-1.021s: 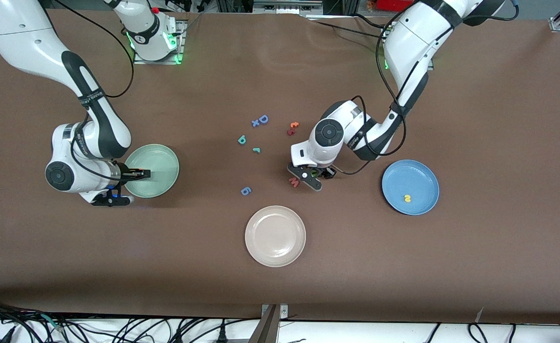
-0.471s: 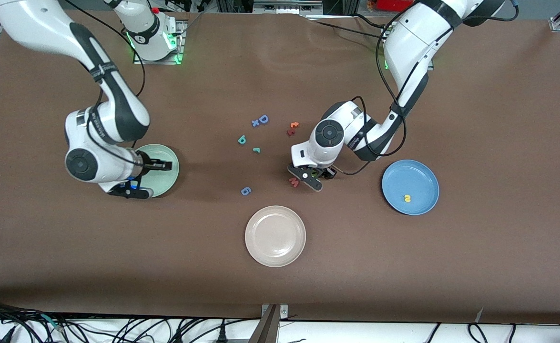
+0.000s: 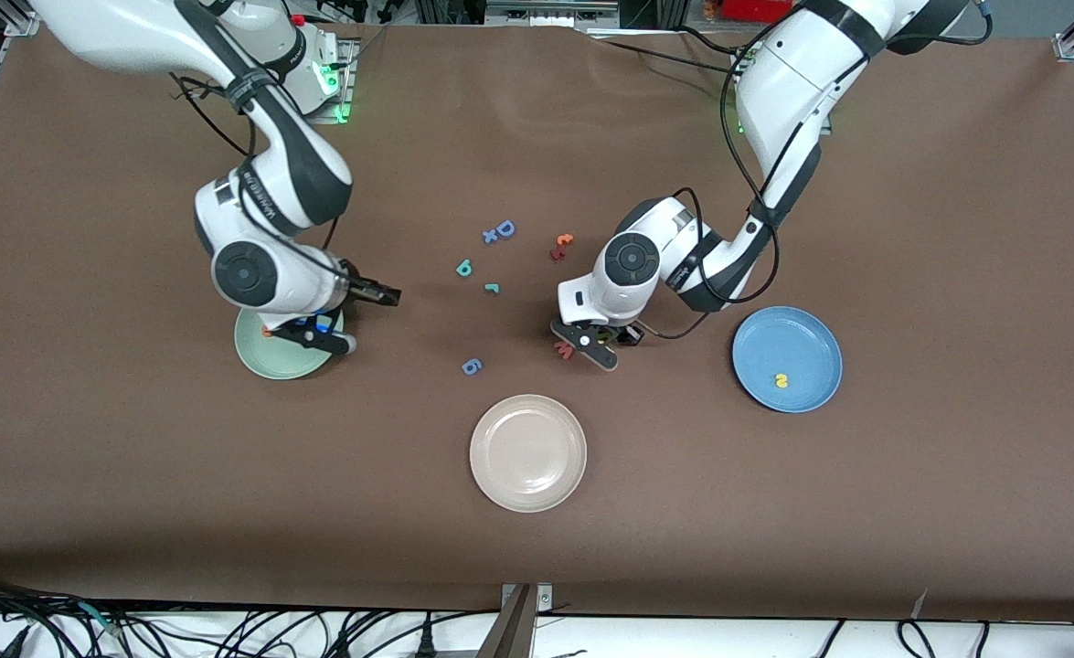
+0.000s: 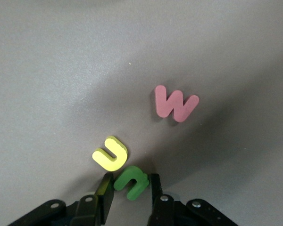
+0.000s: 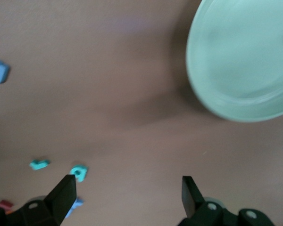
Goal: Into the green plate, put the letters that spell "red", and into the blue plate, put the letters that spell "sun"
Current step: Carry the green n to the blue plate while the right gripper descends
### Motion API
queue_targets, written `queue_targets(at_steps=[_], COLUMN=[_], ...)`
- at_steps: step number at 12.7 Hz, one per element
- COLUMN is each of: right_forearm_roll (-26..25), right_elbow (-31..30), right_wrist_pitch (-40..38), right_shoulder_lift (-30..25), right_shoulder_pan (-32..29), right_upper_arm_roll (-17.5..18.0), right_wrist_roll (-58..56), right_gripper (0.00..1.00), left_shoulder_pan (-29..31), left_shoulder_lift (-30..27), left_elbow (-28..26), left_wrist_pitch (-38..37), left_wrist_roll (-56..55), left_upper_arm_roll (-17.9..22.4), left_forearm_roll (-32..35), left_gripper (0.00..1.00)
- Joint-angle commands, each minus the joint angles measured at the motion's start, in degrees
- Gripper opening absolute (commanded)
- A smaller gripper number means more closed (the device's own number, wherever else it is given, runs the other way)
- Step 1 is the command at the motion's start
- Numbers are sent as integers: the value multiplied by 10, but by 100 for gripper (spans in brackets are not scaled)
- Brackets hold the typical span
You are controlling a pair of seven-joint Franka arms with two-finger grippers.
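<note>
Left pincer (image 4: 128,192) pinching green "n" (image 4: 130,181) on table, right pincer (image 5: 129,194) spread wide, empty.

A brown counter (image 3: 957,512) is filling nearly the whole front view. Black cables (image 3: 226,631) are lying along its near edge, and green lights (image 3: 340,110) are glowing at its top.

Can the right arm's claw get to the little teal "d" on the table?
Probably yes. The right gripper hangs open over bare table beside the green plate, holding nothing. The teal "d" lies in the open with the small teal "r" close by; nothing stands between them.
</note>
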Motion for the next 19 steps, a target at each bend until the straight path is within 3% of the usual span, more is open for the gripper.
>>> queue_targets(at_steps=[1,3,7,13,16,19], right_forearm_roll=[3,3,-5,-8,-8,-7], right_elbow=[-42,-75,-102,-156,-157,-154], right_wrist_pitch=[61,118,205,312,328,332], right_shoulder_lift=[6,10,30,47,51,62], right_shoulder_pan=[-3,12,58,68,145,170], right_upper_arm_roll=[28,30,28,14,-56,-76], right_wrist_roll=[60,93,160,164,177,179], right_gripper=[99,98,94,94,94,94], left_shoulder_pan=[-2,2,8,117,180,210], left_shoulder_lift=[6,-5,-52,-89,-96,-106], left_elbow=[17,17,17,15,1,-42], left_wrist_pitch=[-2,-13,-105,-163,-174,-171], left_wrist_roll=[4,4,34,233,301,309], left_upper_arm_roll=[4,4,4,6,4,4], left_forearm_roll=[17,17,17,18,63,72], left_gripper=[15,15,15,15,15,15])
